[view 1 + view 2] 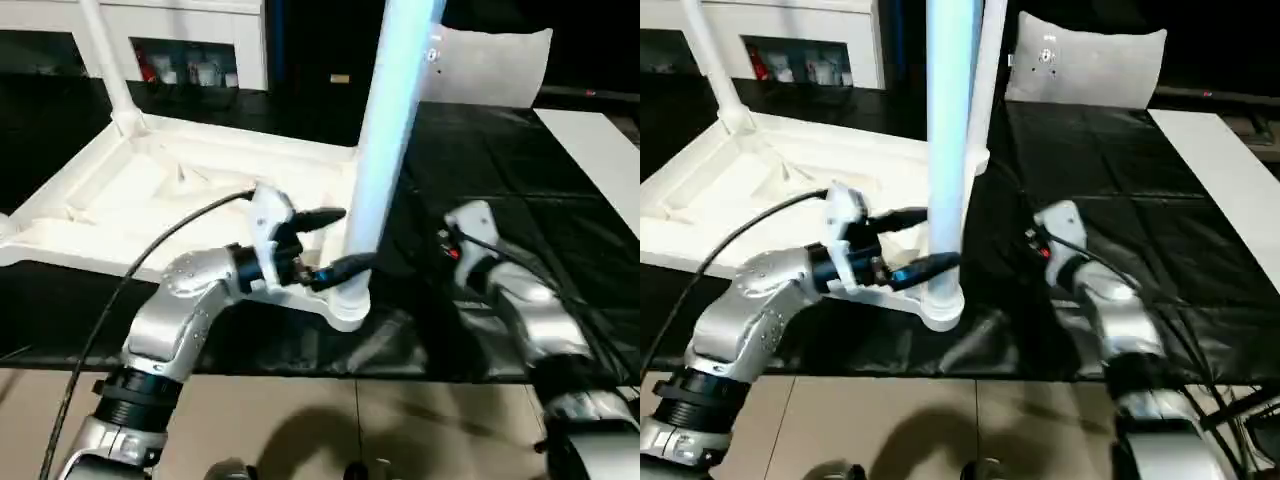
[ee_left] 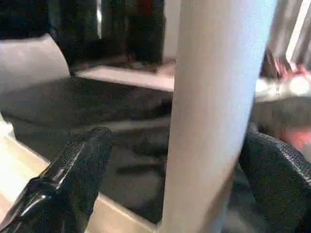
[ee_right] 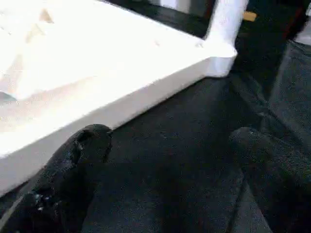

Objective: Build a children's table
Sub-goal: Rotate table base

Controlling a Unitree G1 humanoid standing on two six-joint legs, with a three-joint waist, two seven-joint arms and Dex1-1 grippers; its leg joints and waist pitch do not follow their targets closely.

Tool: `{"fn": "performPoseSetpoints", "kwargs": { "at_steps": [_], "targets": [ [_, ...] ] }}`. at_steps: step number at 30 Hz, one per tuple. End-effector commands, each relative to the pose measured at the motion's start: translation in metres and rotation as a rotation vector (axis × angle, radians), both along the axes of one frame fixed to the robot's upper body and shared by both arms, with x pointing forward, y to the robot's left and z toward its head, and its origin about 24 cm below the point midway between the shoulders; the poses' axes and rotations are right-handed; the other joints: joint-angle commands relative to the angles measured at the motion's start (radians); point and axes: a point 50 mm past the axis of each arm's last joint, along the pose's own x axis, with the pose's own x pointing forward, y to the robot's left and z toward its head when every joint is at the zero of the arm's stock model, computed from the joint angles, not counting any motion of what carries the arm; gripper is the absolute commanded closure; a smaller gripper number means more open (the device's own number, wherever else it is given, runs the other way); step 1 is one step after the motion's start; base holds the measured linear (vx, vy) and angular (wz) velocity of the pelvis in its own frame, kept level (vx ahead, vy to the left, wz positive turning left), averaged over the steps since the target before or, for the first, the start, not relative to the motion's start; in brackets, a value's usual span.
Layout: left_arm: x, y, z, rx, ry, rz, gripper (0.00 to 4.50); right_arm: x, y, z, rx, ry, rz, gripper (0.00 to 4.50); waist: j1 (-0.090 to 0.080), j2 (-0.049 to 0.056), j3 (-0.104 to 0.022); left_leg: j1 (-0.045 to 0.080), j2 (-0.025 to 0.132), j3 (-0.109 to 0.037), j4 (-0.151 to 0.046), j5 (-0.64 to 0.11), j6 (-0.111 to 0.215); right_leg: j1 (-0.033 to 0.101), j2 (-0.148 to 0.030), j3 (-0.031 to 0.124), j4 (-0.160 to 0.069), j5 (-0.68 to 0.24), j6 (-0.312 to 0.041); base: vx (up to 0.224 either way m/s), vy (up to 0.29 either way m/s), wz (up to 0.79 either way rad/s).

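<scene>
The children's table [image 1: 130,190] lies upside down on a black cloth, its ribbed underside facing up. A long white leg [image 1: 385,130] stands upright in the near right corner socket [image 1: 345,305]. Another leg [image 1: 105,60] rises from the far left corner. My left gripper [image 1: 357,237] is open, with one black finger on each side of the near leg just above the socket. In the left wrist view the leg [image 2: 214,97] stands between the fingers [image 2: 87,155], with a gap on one side. My right gripper [image 3: 172,160] is open over the cloth beside the table's edge [image 3: 121,107], holding nothing.
A white cabinet with shelves [image 1: 190,40] stands behind the table. A grey pillow [image 1: 490,65] lies at the back right. A white panel [image 1: 600,150] borders the black cloth [image 1: 500,170] on the right. Tan floor [image 1: 300,420] runs along the near edge.
</scene>
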Motion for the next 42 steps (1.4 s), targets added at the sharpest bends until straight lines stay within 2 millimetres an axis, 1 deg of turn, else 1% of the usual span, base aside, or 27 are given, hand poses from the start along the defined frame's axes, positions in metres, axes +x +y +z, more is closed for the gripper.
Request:
{"fn": "performPoseSetpoints", "kwargs": {
  "at_steps": [1, 2, 3, 5, 7, 8, 9, 11, 12, 13, 15, 16, 19, 20, 21, 23, 24, 25, 29, 30, 31, 34, 36, 38, 39, 40, 42],
  "targets": [
    [0.004, 0.012, -0.010, 0.113, 0.033, 0.012, 0.05, -0.006, -0.002, 0.007, 0.009, -0.005, 0.062, 0.00, 0.006, 0.009, -0.067, 0.011, 0.029, -0.009, -0.075, -0.295, 0.025, 0.051, -0.061, 0.046, -0.093, -0.406, -0.138, 0.000, 0.000, 0.00],
    [0.005, 0.014, -0.012, 0.140, 0.038, 0.013, 0.05, -0.008, -0.001, 0.008, 0.007, -0.007, 0.077, 0.00, 0.006, 0.009, -0.067, 0.011, 0.029, -0.009, -0.075, -0.295, 0.025, 0.051, -0.061, 0.046, -0.093, -0.406, -0.138, 0.000, 0.000, 0.00],
    [0.006, 0.018, -0.017, 0.182, 0.080, 0.001, 0.05, -0.013, -0.001, 0.009, -0.012, -0.014, 0.123, 0.00, 0.009, 0.011, -0.068, 0.013, 0.031, -0.010, -0.076, -0.298, 0.024, 0.050, -0.061, 0.046, -0.094, -0.425, -0.119, 0.000, 0.000, 0.00],
    [0.006, 0.022, -0.021, 0.225, 0.127, -0.021, 0.05, -0.021, 0.000, 0.009, -0.035, -0.017, 0.179, 0.00, 0.009, 0.011, -0.067, 0.011, 0.030, -0.012, -0.077, -0.298, 0.017, 0.050, -0.063, 0.045, -0.093, -0.441, -0.116, 0.000, 0.000, 0.00],
    [0.008, 0.028, -0.022, 0.272, 0.080, -0.043, 0.05, -0.029, -0.002, 0.011, -0.035, 0.001, 0.238, 0.00, 0.011, 0.011, -0.065, 0.011, 0.030, -0.013, -0.078, -0.302, 0.020, 0.048, -0.062, 0.044, -0.099, -0.449, -0.122, 0.000, 0.000, 0.00],
    [0.010, 0.030, -0.023, 0.289, 0.054, -0.055, 0.05, -0.032, -0.002, 0.013, -0.044, -0.003, 0.256, 0.00, 0.017, 0.013, -0.066, 0.012, 0.032, -0.015, -0.079, -0.299, 0.027, 0.049, -0.062, 0.046, -0.101, -0.445, -0.109, 0.000, 0.000, 0.00],
    [0.010, 0.031, -0.023, 0.299, 0.039, -0.063, 0.05, -0.034, -0.003, 0.014, -0.051, -0.005, 0.265, 0.00, 0.015, 0.012, -0.069, 0.008, 0.033, -0.016, -0.080, -0.290, 0.026, 0.051, -0.063, 0.046, -0.096, -0.408, -0.120, 0.000, 0.000, 0.00],
    [0.011, 0.037, -0.028, 0.363, 0.052, -0.089, 0.05, -0.040, -0.003, 0.014, -0.063, 0.008, 0.301, 0.00, 0.016, 0.011, -0.072, 0.010, 0.035, -0.014, -0.079, -0.284, 0.022, 0.053, -0.065, 0.046, -0.090, -0.379, -0.135, 0.000, 0.000, 0.00],
    [0.011, 0.039, -0.029, 0.397, 0.051, -0.107, 0.05, -0.043, -0.004, 0.014, -0.054, 0.044, 0.322, 0.00, 0.020, 0.011, -0.072, 0.013, 0.035, -0.014, -0.079, -0.280, 0.029, 0.053, -0.063, 0.047, -0.089, -0.369, -0.137, 0.000, 0.000, 0.00],
    [0.011, 0.040, -0.029, 0.410, 0.052, -0.124, 0.05, -0.047, -0.003, 0.015, -0.037, 0.075, 0.355, 0.00, 0.017, 0.008, -0.070, 0.009, 0.035, -0.014, -0.080, -0.276, 0.030, 0.054, -0.064, 0.048, -0.088, -0.362, -0.141, 0.000, 0.000, 0.00],
    [0.012, 0.041, -0.028, 0.411, 0.056, -0.150, 0.40, -0.052, -0.003, 0.016, -0.037, 0.108, 0.399, 0.00, 0.020, 0.011, -0.067, 0.009, 0.037, -0.014, -0.079, -0.278, 0.029, 0.053, -0.069, 0.048, -0.089, -0.372, -0.151, 0.000, 0.000, 0.00],
    [0.013, 0.041, -0.028, 0.412, 0.062, -0.165, 0.40, -0.055, -0.002, 0.016, -0.046, 0.113, 0.433, 0.00, 0.020, 0.009, -0.067, 0.010, 0.035, -0.013, -0.079, -0.281, 0.030, 0.053, -0.068, 0.047, -0.093, -0.384, -0.150, 0.000, 0.000, 0.00],
    [0.014, 0.043, -0.029, 0.435, 0.074, -0.201, 0.60, -0.065, 0.001, 0.016, -0.048, 0.148, 0.533, 0.00, 0.025, 0.011, -0.067, 0.011, 0.035, -0.013, -0.079, -0.294, 0.025, 0.053, -0.071, 0.047, -0.096, -0.423, -0.139, 0.000, 0.000, 0.00],
    [0.015, 0.043, -0.030, 0.444, 0.074, -0.203, 0.82, -0.067, 0.001, 0.017, -0.042, 0.153, 0.540, 0.00, 0.029, 0.011, -0.068, 0.013, 0.035, -0.013, -0.078, -0.294, 0.027, 0.053, -0.071, 0.047, -0.099, -0.430, -0.134, 0.000, 0.000, 0.00],
    [0.015, 0.043, -0.032, 0.475, 0.087, -0.235, 0.82, -0.070, 0.000, 0.019, -0.029, 0.165, 0.554, 0.00, 0.033, 0.007, -0.067, 0.013, 0.036, -0.014, -0.078, -0.294, 0.029, 0.052, -0.072, 0.047, -0.100, -0.451, -0.128, 0.000, 0.000, 0.00],
    [0.015, 0.043, -0.032, 0.481, 0.098, -0.254, 0.92, -0.070, 0.000, 0.020, -0.030, 0.165, 0.553, 0.00, 0.035, 0.007, -0.068, 0.013, 0.037, -0.015, -0.079, -0.289, 0.024, 0.051, -0.074, 0.047, -0.101, -0.464, -0.121, 0.000, 0.000, 0.00],
    [0.014, 0.042, -0.032, 0.492, 0.112, -0.277, 1.18, -0.070, -0.001, 0.020, -0.032, 0.166, 0.549, 0.00, 0.035, 0.000, -0.065, 0.014, 0.037, -0.015, -0.079, -0.287, 0.024, 0.048, -0.075, 0.047, -0.101, -0.478, -0.119, 0.000, 0.000, 0.00],
    [0.014, 0.042, -0.032, 0.505, 0.116, -0.295, 1.24, -0.069, -0.001, 0.020, -0.037, 0.168, 0.547, 0.00, 0.037, 0.002, -0.067, 0.015, 0.037, -0.014, -0.078, -0.286, 0.023, 0.048, -0.076, 0.047, -0.102, -0.484, -0.118, 0.000, 0.000, 0.00],
    [0.022, 0.036, -0.034, 0.535, 0.072, -0.273, 1.44, -0.070, 0.001, 0.021, -0.037, 0.170, 0.552, 0.00, 0.041, 0.003, -0.071, 0.013, 0.038, -0.014, -0.077, -0.269, 0.020, 0.050, -0.076, 0.047, -0.098, -0.454, -0.124, 0.000, 0.000, 0.00],
    [0.024, 0.036, -0.034, 0.536, 0.065, -0.265, 1.67, -0.070, 0.002, 0.021, -0.033, 0.170, 0.552, 0.00, 0.046, 0.003, -0.074, 0.015, 0.036, -0.013, -0.074, -0.262, 0.023, 0.051, -0.076, 0.046, -0.098, -0.432, -0.122, 0.000, 0.000, 0.00],
    [0.028, 0.033, -0.035, 0.546, 0.068, -0.261, 1.72, -0.071, 0.002, 0.022, -0.027, 0.168, 0.554, 0.00, 0.046, 0.003, -0.071, 0.011, 0.035, -0.013, -0.076, -0.255, 0.026, 0.052, -0.073, 0.045, -0.099, -0.422, -0.122, 0.000, 0.000, 0.00],
    [0.032, 0.031, -0.036, 0.569, 0.068, -0.253, 1.93, -0.071, 0.003, 0.021, -0.038, 0.166, 0.556, 0.00, 0.049, 0.001, -0.072, 0.010, 0.036, -0.014, -0.076, -0.253, 0.024, 0.054, -0.077, 0.045, -0.096, -0.416, -0.124, 0.000, 0.000, 0.00],
    [0.034, 0.030, -0.036, 0.583, 0.061, -0.252, 2.15, -0.073, 0.002, 0.021, -0.035, 0.167, 0.556, 0.00, 0.051, 0.006, -0.076, 0.010, 0.036, -0.014, -0.074, -0.248, 0.022, 0.056, -0.077, 0.046, -0.096, -0.401, -0.129, 0.000, 0.000, 0.00],
    [0.038, 0.028, -0.034, 0.590, 0.058, -0.258, 2.28, -0.075, 0.001, 0.021, -0.028, 0.168, 0.555, 0.00, 0.052, 0.004, -0.077, 0.009, 0.035, -0.013, -0.073, -0.243, 0.023, 0.058, -0.077, 0.045, -0.096, -0.389, -0.131, 0.000, 0.000, 0.00],
    [0.040, 0.027, -0.034, 0.596, 0.058, -0.265, 2.40, -0.075, 0.000, 0.021, -0.027, 0.167, 0.553, 0.00, 0.053, 0.009, -0.075, 0.009, 0.034, -0.013, -0.073, -0.244, 0.025, 0.057, -0.076, 0.044, -0.097, -0.389, -0.132, 0.000, 0.000, 0.00],
    [0.043, 0.026, -0.033, 0.613, 0.061, -0.275, 2.61, -0.075, 0.000, 0.021, -0.028, 0.165, 0.554, 0.00, 0.054, 0.008, -0.078, 0.010, 0.034, -0.013, -0.072, -0.243, 0.024, 0.058, -0.075, 0.044, -0.096, -0.380, -0.134, 0.000, 0.000, 0.00],
    [0.045, 0.026, -0.034, 0.640, 0.067, -0.285, 2.61, -0.075, 0.001, 0.021, -0.029, 0.162, 0.558, 0.00, 0.056, 0.007, -0.077, 0.012, 0.033, -0.014, -0.073, -0.252, 0.023, 0.059, -0.077, 0.043, -0.099, -0.402, -0.126, 0.000, 0.000, 0.00]
  ]
}}
